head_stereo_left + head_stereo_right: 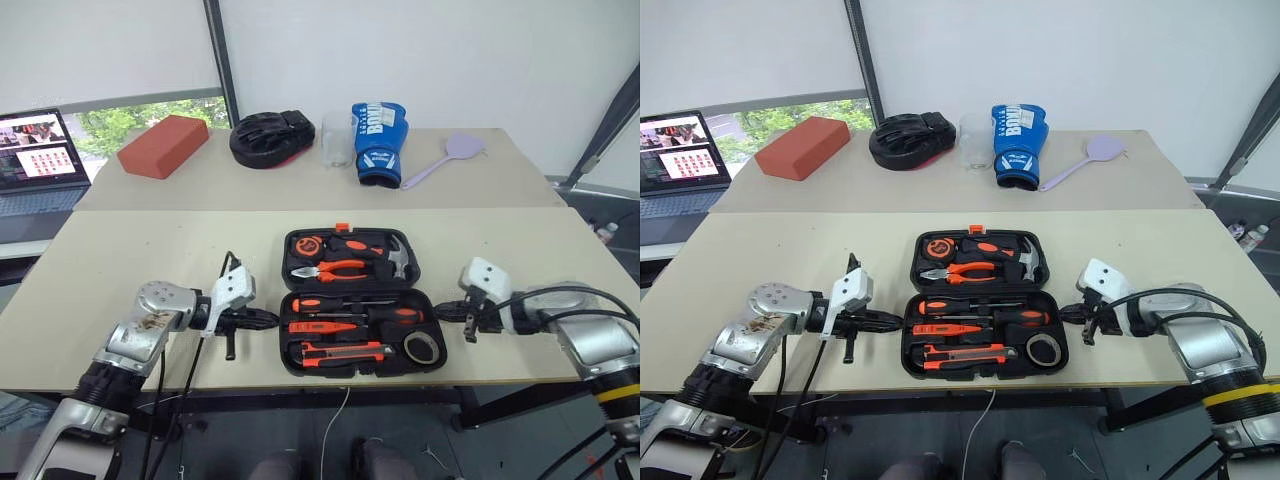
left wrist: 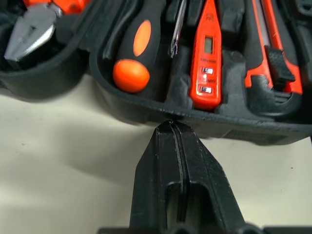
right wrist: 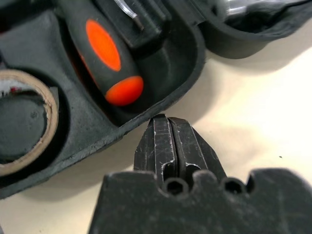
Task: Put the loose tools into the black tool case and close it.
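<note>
Left hand [image 2: 171, 127], right hand [image 3: 168, 122] closed

arms [image 1: 150, 325]: silver, black cables | wrists: white housings | tool [image 2: 171, 127]: black

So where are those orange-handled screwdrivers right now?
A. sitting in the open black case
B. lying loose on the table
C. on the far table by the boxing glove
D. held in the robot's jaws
A: both screwdrivers lie in moulded recesses of the open black tool case, alongside the tester pen, utility knife and tape roll.
</note>
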You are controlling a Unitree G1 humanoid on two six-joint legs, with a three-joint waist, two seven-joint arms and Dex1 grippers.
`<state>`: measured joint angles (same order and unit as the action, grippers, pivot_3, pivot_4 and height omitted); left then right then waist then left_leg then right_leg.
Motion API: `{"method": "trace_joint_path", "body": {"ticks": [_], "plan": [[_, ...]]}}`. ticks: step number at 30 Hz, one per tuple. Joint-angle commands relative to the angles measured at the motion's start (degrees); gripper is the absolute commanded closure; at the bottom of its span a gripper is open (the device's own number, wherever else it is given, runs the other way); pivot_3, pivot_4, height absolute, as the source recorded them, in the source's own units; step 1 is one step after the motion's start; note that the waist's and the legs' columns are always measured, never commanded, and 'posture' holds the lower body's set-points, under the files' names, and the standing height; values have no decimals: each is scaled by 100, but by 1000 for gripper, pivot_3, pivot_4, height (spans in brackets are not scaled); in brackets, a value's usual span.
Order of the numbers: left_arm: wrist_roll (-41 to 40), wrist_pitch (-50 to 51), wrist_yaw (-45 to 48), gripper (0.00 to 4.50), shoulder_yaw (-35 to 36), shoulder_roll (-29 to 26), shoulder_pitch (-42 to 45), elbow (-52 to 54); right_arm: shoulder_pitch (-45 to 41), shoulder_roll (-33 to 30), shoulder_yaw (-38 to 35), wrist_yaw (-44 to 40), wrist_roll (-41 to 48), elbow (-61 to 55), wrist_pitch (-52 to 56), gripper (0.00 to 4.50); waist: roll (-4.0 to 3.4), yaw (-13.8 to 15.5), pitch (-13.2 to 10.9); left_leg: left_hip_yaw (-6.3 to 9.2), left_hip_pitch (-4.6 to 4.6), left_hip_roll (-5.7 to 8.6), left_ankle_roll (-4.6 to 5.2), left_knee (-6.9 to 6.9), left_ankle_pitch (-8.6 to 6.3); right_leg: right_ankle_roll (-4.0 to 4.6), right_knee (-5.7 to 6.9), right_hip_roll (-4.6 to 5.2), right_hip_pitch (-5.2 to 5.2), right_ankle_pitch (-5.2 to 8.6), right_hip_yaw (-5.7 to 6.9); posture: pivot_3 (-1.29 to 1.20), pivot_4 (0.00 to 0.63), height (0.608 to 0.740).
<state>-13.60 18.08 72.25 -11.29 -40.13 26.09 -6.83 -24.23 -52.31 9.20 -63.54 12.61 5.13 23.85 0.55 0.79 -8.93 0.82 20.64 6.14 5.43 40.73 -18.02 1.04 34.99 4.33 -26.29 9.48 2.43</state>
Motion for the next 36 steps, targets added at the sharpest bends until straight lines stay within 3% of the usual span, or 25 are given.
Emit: {"method": "trace_joint_path", "body": {"ticks": [1,9,19,22,24,29,32,33,36], "plan": [[-187,89,305,4466,-127,33,40,449,23,45,44,-411,177,-650,-171,4500,0,0,0,0,0,0,0,0,0,0,0,0,0,0,0,0,150,740],[-202,134,500,4466,-53,-122,-77,569,428,34,-167,-248,74,-978,-124,4500,0,1,0,5,11,0,1,0,0,1,-1,-2,-9,0,4,0,150,740],[-170,444,167,4466,297,-260,-124,219,625,-153,-690,253,-115,-506,9,4500,0,17,0,5,11,1,-25,5,-14,1,0,0,-7,0,3,0,150,740],[-194,746,-43,3778,488,-300,81,-220,613,-265,-876,169,33,-425,284,3701,0,13,0,5,10,1,-23,5,-13,1,0,-1,-6,0,4,0,150,740],[-373,1327,-221,3027,723,-246,474,-709,349,-191,-1051,243,264,-288,765,3041,0,1,0,5,10,1,-17,6,-9,1,2,-2,-6,0,4,0,150,740],[-768,2992,-812,1068,1152,144,1765,-1948,-777,413,-1398,765,901,179,2392,1288,3,-8,-2,5,12,1,1,18,3,-2,8,-2,-4,-7,4,0,150,740],[-674,3661,-1489,137,1194,668,2540,-2692,-1597,982,-1317,1336,893,789,3093,335,3,-10,0,7,3,0,4,13,4,-1,12,-2,1,-7,3,0,150,740],[-651,3765,-1608,0,1200,788,2696,-2889,-1763,1127,-1299,1513,838,974,3176,9,3,-6,0,6,6,2,6,13,5,-1,11,-2,-1,-7,3,0,150,740],[-587,3903,-1698,0,1062,1062,2933,-3130,-2120,1494,-1324,2041,713,1441,3482,9,3,-12,0,8,21,4,7,9,6,-1,21,-1,-14,-8,7,0,150,740]]}}
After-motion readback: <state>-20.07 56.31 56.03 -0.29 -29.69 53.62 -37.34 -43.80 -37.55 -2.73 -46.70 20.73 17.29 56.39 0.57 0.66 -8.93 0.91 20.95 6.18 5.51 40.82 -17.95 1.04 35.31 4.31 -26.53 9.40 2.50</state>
